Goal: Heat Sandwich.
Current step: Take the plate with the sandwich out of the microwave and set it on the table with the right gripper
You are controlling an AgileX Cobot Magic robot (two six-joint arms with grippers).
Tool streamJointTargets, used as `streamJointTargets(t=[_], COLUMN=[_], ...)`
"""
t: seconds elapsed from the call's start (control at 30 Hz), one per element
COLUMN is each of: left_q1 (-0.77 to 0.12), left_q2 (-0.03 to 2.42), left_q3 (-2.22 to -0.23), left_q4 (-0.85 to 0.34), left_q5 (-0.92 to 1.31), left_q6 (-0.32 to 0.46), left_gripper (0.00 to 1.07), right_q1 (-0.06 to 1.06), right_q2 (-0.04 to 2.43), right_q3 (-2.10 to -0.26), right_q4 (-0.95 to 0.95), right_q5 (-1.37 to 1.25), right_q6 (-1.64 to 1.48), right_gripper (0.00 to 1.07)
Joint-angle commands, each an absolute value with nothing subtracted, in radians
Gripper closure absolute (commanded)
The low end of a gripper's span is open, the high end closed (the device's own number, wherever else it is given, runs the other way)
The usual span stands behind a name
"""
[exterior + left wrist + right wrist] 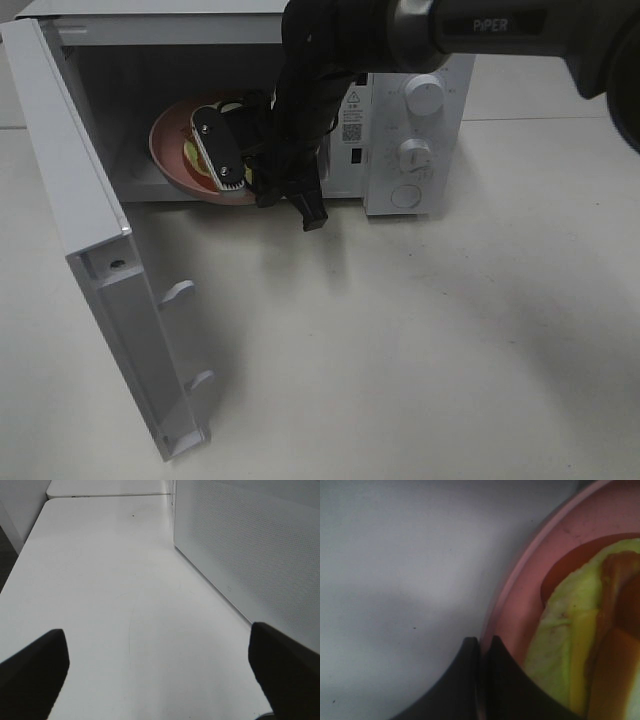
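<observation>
The sandwich (192,152) lies on the round pink plate (165,135) inside the open white microwave (400,60). My right gripper (222,150) reaches into the cavity from the right. In the right wrist view it (481,652) is shut on the plate's rim (520,580), with the sandwich's yellow-green lettuce and reddish filling (570,640) close beside it. I cannot tell whether the plate rests on the cavity floor. My left gripper (157,647) is open and empty over bare table next to the microwave's perforated side wall (250,545); it does not show in the exterior high view.
The microwave door (70,180) stands wide open at the left, with its latch hooks (178,292) pointing to the right. Two knobs (425,95) and a round button (405,195) sit on the panel at the right. The white table (400,350) spreads in front.
</observation>
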State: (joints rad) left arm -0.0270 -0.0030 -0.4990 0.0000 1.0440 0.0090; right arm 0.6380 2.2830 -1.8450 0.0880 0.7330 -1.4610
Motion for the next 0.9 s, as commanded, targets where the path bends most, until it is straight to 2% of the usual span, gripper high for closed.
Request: streamJointTargets(t=[0.03, 0.57, 0.9], left_q1=[-0.023, -0.023, -0.023], left_q2=[-0.025, -0.025, -0.025], left_q3=[-0.495, -0.495, -0.495], left_q4=[0.000, 0.000, 0.000], left_q5=[1.036, 1.036, 1.036], left_q6=[0.010, 0.010, 0.010], left_gripper=[0.15, 0.15, 0.15], right_q1=[0.640, 0.641, 0.665], right_q2=[2.205, 2.026, 1.937], right_q3=[-1.774, -1.491, -1.368], right_q4=[0.095, 0.113, 0.122], right_q5=[0.654, 0.511, 0.509], right_q6=[-1.511, -1.552, -1.620], right_gripper=[1.07, 1.07, 1.07])
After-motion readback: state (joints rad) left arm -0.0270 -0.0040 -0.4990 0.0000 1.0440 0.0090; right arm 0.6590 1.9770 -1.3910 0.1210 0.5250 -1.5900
